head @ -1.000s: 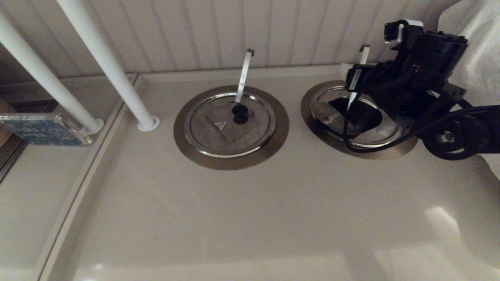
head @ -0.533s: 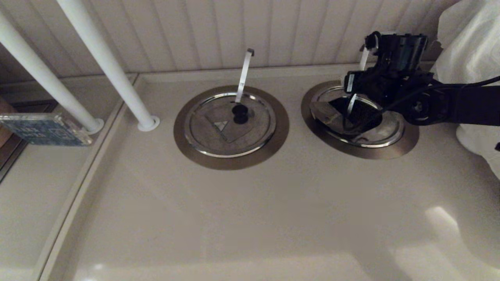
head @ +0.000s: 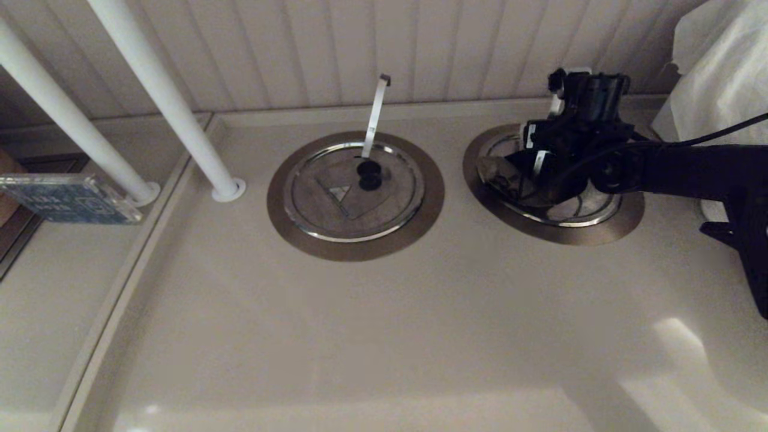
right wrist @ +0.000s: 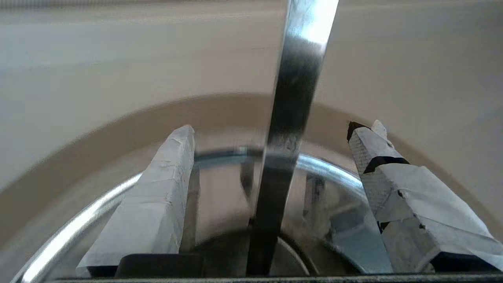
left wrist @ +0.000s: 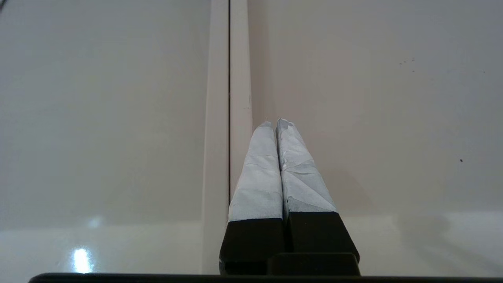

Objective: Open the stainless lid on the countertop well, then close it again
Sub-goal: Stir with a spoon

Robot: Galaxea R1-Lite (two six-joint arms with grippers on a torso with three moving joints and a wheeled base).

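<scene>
The stainless lid (head: 579,210) lies in the right-hand countertop well, framed by its brownish ring (head: 627,219). Its wedge flap (head: 501,174) is folded back towards the left, and the dark opening is mostly hidden behind my right gripper (head: 537,171). That gripper hangs low over the lid and is open. In the right wrist view the flat utensil handle (right wrist: 290,118) rises between the taped fingers (right wrist: 165,188) of the right gripper (right wrist: 277,127), touching neither. The lid's shiny rim (right wrist: 334,169) curves just beyond. The lid's knob is hidden.
The twin lid (head: 354,192), with a bright triangle, black knob and upright handle, sits left of the well. Two white poles (head: 168,102) stand at the back left, and white cloth (head: 720,78) hangs at the right. My left gripper (left wrist: 275,122) rests shut above a counter seam.
My right arm has swung left and down over the lid, straightening out across the right. The gripper now covers most of the dark opening. The flap stays folded back.
</scene>
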